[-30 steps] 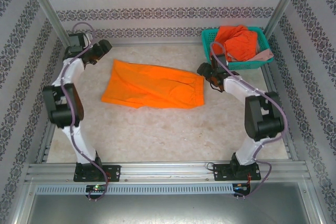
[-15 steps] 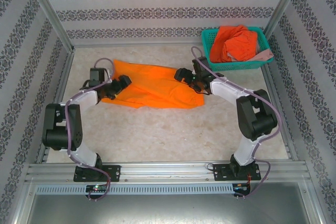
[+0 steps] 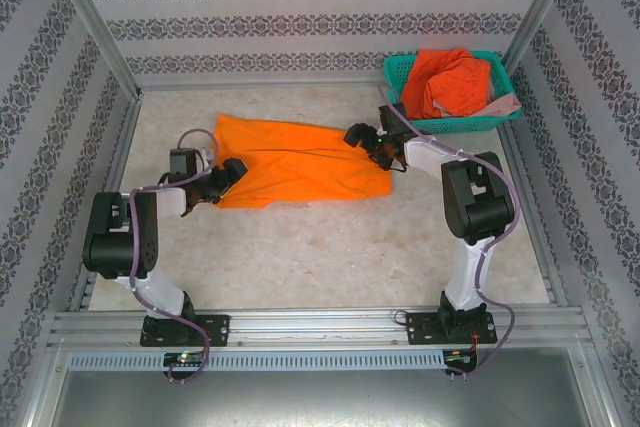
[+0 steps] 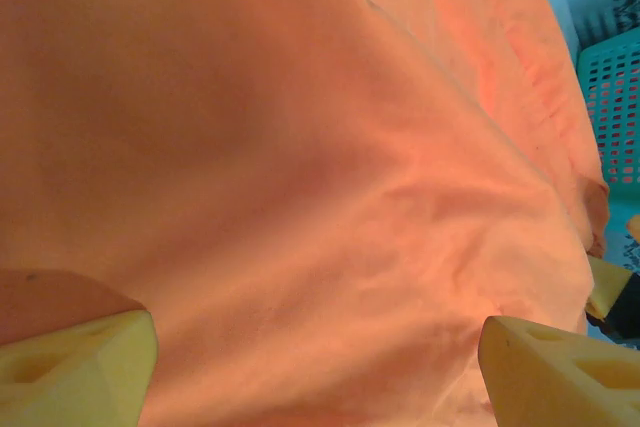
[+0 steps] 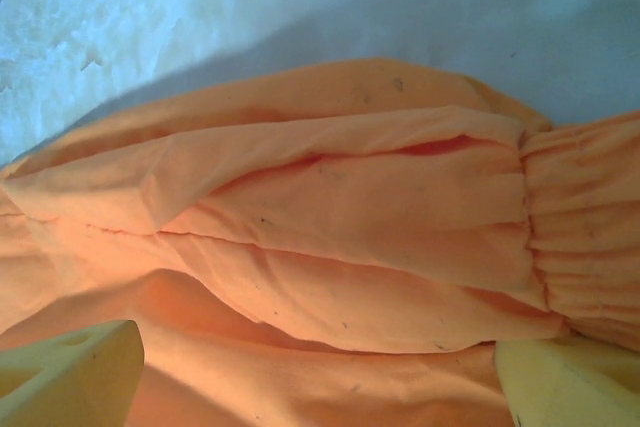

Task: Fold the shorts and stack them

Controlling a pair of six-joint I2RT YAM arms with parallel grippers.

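Between the left pincer [image 3: 232, 169] and the right pincer [image 3: 356, 135], the yellow-orange shorts [image 3: 300, 159] are laid flat on the surface [image 3: 320, 247], lightly creased, the gathered waist beside the right pincer. Both pincers are held wide over opposite ends of the fabric.

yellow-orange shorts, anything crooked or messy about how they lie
Yes: the yellow-orange shorts lie slightly askew on the table, with a raised fold reaching the gathered waist. In the teal basket, dusty pink shorts droop over the right rim.
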